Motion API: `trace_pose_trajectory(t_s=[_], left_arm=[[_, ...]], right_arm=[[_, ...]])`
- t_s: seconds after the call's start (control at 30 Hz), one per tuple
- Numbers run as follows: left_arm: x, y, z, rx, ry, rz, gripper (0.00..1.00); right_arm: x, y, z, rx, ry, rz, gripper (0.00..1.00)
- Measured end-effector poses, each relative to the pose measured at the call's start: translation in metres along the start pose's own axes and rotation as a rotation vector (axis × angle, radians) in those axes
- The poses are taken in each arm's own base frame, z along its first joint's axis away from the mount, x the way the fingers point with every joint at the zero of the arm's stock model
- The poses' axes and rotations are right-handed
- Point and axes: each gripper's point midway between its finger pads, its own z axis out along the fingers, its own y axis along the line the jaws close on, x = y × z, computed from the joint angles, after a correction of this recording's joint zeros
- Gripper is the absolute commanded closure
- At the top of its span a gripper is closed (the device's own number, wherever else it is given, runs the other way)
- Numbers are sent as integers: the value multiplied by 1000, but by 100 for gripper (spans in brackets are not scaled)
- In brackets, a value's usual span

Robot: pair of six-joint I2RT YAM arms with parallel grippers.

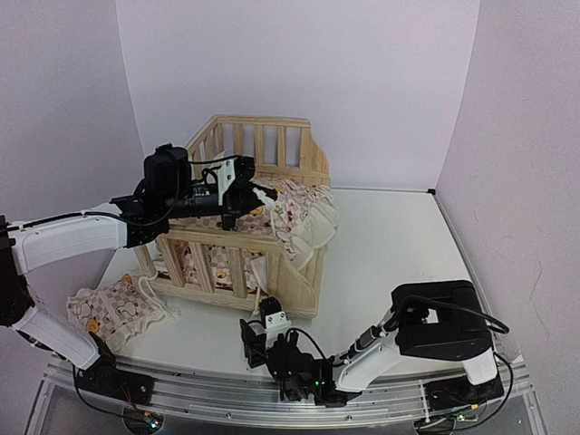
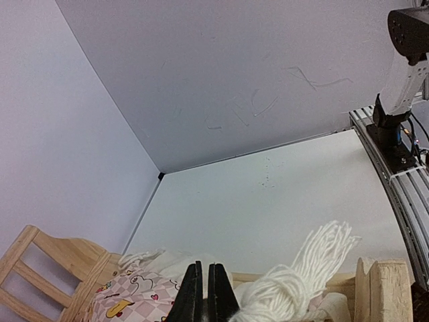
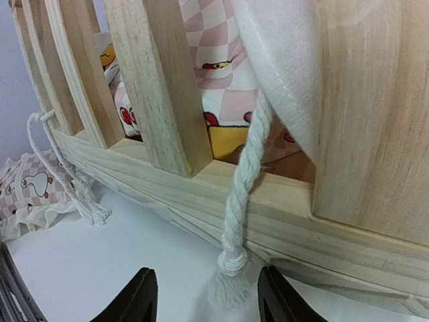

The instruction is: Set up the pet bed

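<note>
- The pet bed frame point(image 1: 258, 120) is bare pale wood, matt, with open grain and slightly rough edges in the right wrist view.
- Its cushion point(image 1: 294, 204) is soft printed cloth, matt, edged with a thinner cream ruffle.
- The tie string point(image 3: 240, 194) is twisted white cord, fuzzy and frayed below its knot.
- The desk point(image 1: 390, 245) looks smooth, matt white.
- The rail point(image 1: 208, 394) at its near edge is brushed metal.
- The right gripper point(image 3: 204, 298) has black plastic fingers with a slight sheen.

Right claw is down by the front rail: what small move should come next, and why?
Probably ease the right claw forward and close on the tie string: the open claw sits just short of its knotted end, which hangs outside the pet bed frame.
</note>
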Motion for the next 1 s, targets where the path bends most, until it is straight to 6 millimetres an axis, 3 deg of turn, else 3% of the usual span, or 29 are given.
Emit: trace_pose_trajectory(t_s=[0.33,0.4,0.5,0.7,0.87,1.0], left_arm=[[-8,0,0,0,-41,25,100],[-8,0,0,-2,-44,26,100],[-9,2,0,-9,-46,29,100],[-9,2,-1,-4,-50,25,100],[-10,-4,-2,38,-66,-18,100],[-10,-13,-2,90,-69,-57,100]], right_arm=[[5,-3,14,33,-22,143,85],[9,-11,20,52,-21,151,99],[14,-23,29,83,-17,134,100],[14,-24,27,54,1,87,100],[6,-32,-7,-20,66,-34,100],[-34,-11,-38,-106,82,-46,100]])
